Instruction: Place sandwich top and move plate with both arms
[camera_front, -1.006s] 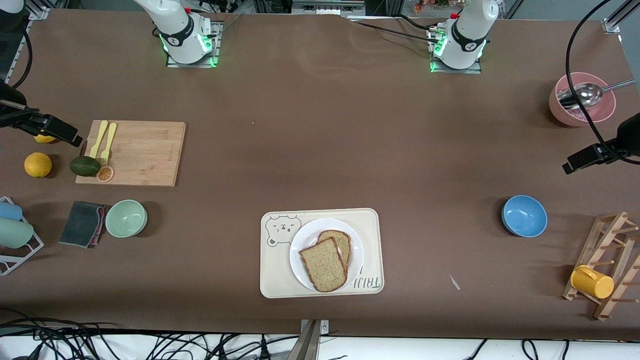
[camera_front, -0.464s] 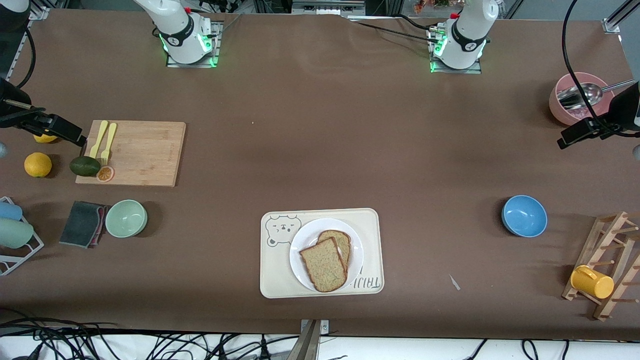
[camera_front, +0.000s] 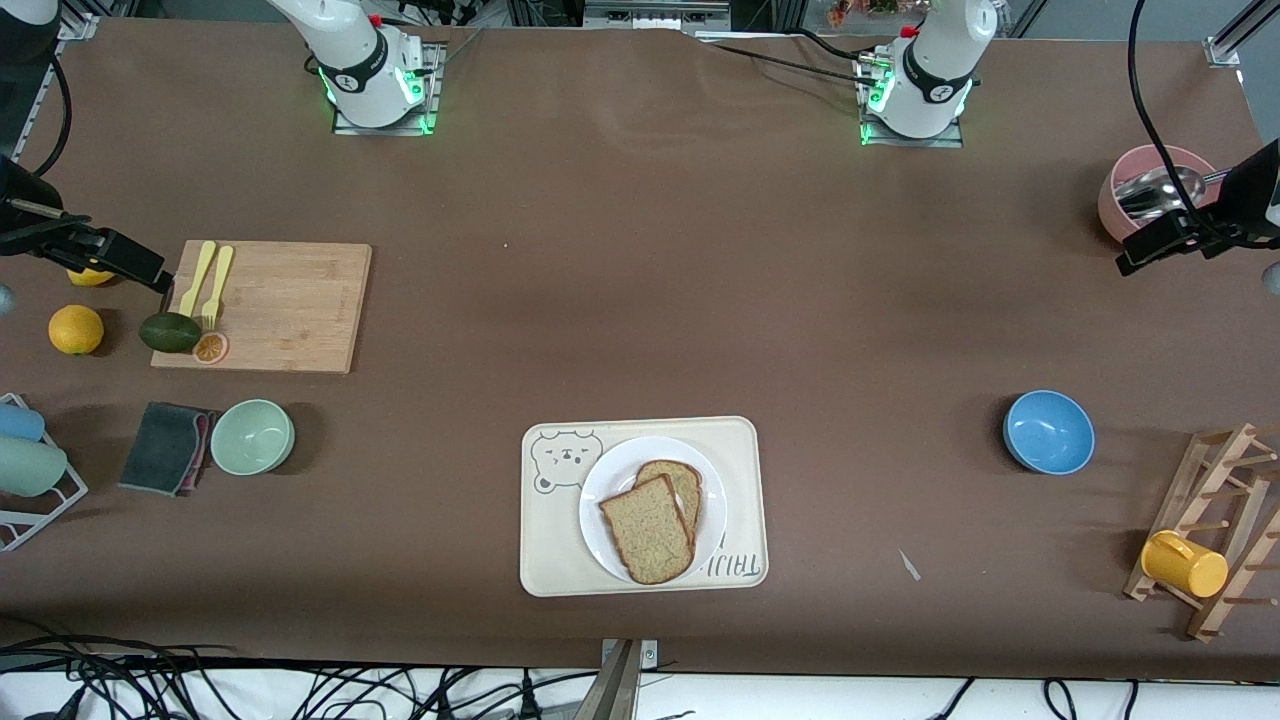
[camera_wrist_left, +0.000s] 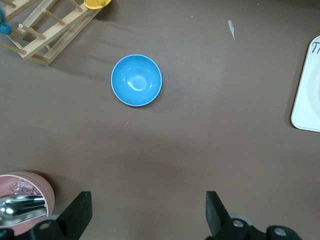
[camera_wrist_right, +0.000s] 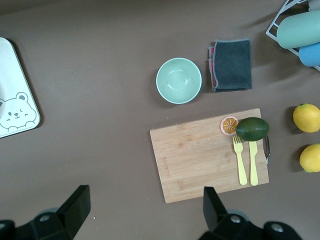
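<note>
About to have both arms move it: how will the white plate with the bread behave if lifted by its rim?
The plate looks rigid and glazed, so probably slippery for a pinch. The sandwich top lies loose and skewed over another slice, so it may slide if the plate tilts. The plate sits on the tray, which might shift if nudged. Both the left gripper and right gripper are open, away from it.

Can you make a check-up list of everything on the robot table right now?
Surface: brown table, a small scrap near the blue bowl.
Job's things: sandwich top on another slice, on the plate, on the bear tray.
Clutter: cutting board, green bowl, pink bowl, wooden rack.
Grippers: left gripper open, high over the table beside the pink bowl; right gripper open, over the cutting board's edge.
Cables: bundle along the table's front edge.
Surroundings: two white robot arms at the table's back edge, metal frames and gear beyond.
</note>
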